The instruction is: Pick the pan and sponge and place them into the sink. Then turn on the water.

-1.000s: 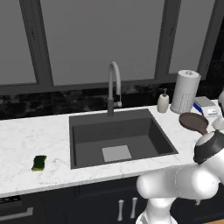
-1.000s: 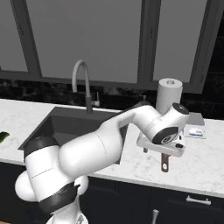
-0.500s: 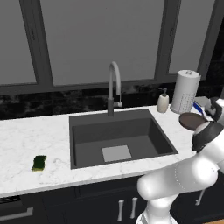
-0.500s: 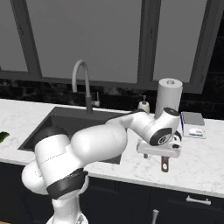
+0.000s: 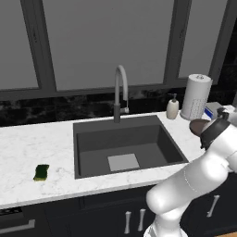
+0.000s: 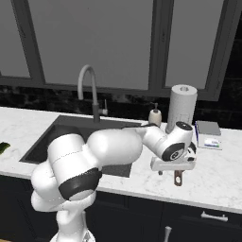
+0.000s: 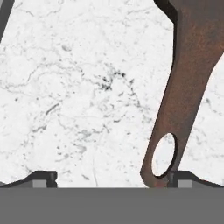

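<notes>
The pan [image 5: 198,125] lies on the counter right of the sink [image 5: 92,139], mostly hidden behind my arm. Its brown handle [image 7: 186,87] fills the right of the hand view, and its holed end [image 6: 178,178] sticks out under my hand. My gripper [image 7: 111,179] hangs open just above the counter, the right fingertip [image 7: 183,179] beside the handle's end; the handle is not between the fingers. The green sponge [image 5: 41,172] rests on the counter left of the sink, also at the left edge of the right base view [image 6: 3,147]. The grey faucet [image 5: 121,81] stands behind the basin, with no water running.
A white soap-pump bottle [image 5: 172,108] and a paper-towel roll [image 5: 196,96] stand at the back right, close behind the pan. A small box [image 6: 208,134] lies right of the roll. The counter's front edge runs just below my hand.
My hand has come down and a little towards the sink, closer over the pan's handle. The jaws have stayed open; pan and sponge have not moved.
</notes>
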Motion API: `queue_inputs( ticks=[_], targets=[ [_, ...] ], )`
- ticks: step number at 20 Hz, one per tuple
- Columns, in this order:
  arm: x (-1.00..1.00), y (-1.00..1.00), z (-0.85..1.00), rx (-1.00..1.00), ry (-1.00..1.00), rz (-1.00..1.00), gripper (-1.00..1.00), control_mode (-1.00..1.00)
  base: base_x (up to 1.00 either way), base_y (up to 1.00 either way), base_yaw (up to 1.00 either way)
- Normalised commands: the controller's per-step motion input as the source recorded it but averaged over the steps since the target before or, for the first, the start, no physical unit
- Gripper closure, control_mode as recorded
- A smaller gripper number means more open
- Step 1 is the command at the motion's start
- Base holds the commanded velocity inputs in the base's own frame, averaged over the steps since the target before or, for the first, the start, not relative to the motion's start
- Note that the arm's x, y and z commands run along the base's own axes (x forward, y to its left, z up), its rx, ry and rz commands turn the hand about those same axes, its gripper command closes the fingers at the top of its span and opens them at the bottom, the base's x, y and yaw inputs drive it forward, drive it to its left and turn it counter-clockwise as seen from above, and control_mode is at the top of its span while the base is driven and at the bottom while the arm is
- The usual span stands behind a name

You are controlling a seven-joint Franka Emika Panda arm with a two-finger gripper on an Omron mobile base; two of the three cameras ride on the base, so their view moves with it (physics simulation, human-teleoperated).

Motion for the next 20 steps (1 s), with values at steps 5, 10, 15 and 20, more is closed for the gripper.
queue_inputs(
  ticks=[5, 10, 15, 20],
  targets=[
    [0.37, -0.15, 0.00, 0.00, 0.00, 0.05, -1.00, -1.00, 0.00, 0.00, 0.00],
    [0.35, -0.14, -0.17, 0.00, 0.00, 0.00, -1.00, -1.00, 0.00, 0.00, 0.00],
    [0.32, -0.40, -0.08, 0.05, 0.00, 0.00, -1.00, -1.00, 0.00, 0.00, 0.00],
    [0.24, -0.38, 0.00, 0.07, 0.00, 0.00, -1.00, -1.00, 0.00, 0.00, 0.00]
  ],
)
